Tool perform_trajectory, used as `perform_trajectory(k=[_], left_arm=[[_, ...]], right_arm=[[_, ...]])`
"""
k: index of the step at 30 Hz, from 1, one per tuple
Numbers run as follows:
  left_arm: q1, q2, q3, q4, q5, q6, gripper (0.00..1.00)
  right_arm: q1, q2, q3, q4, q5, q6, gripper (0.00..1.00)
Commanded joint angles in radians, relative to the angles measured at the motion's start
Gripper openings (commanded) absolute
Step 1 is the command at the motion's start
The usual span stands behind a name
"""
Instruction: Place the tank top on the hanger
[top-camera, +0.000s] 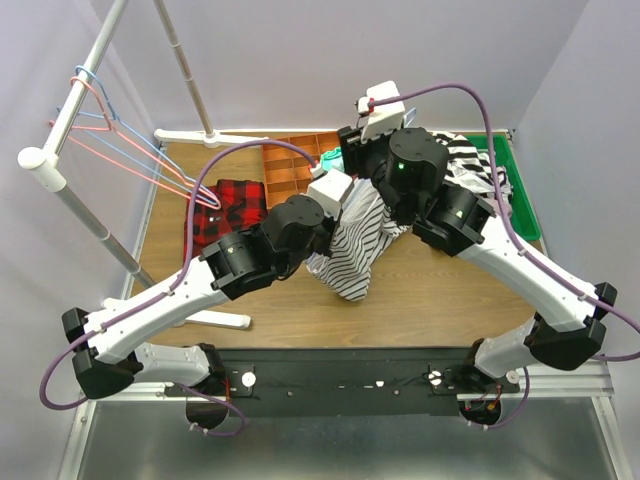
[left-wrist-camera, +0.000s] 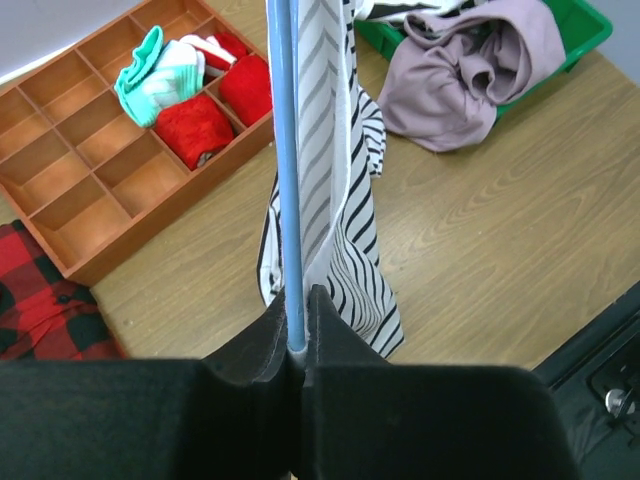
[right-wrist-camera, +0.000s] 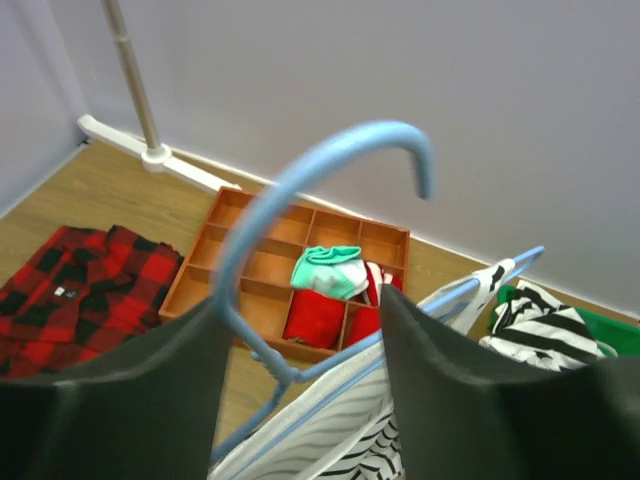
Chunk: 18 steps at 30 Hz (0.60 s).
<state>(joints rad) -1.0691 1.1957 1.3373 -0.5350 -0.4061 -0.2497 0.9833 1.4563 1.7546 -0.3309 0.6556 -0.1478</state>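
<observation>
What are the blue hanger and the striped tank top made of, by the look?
The hanger: thin wire, probably metal under a smooth light-blue coating; even round rod. The tank top: soft thin fabric, likely knit, matte; it hangs in limp folds.

Over the middle of the table (top-camera: 430, 300) the tank top (top-camera: 350, 245) hangs off the hanger (right-wrist-camera: 385, 130), closing the way from one side to the other; the hook stands between the spread fingers of my right gripper (right-wrist-camera: 300, 300); to the cloth's left lies the plaid shirt (top-camera: 225, 210), behind it the orange tray (top-camera: 285, 165); the green bin (top-camera: 518, 195) fills the far right corner; the clothes rack (top-camera: 38, 158) and its wire hangers (top-camera: 140, 160) bar the left edge; bare wood lies free along the near side.
</observation>
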Motion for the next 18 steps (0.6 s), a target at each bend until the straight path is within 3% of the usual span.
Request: perform_trajectory(k=[1, 14, 18], left_arm=[[-0.005, -0.036, -0.021, 0.147, -0.017, -0.025, 0.00], [-0.005, -0.002, -0.021, 0.130, -0.085, -0.079, 0.00], [-0.005, 0.033, 0.016, 0.081, -0.102, -0.079, 0.00]], right_arm=[[0.006, -0.059, -0.032, 0.026, -0.056, 0.047, 0.80], [0.006, -0.224, -0.168, 0.035, -0.036, 0.227, 0.96], [0.006, -0.277, -0.216, 0.027, -0.146, 0.241, 0.99]])
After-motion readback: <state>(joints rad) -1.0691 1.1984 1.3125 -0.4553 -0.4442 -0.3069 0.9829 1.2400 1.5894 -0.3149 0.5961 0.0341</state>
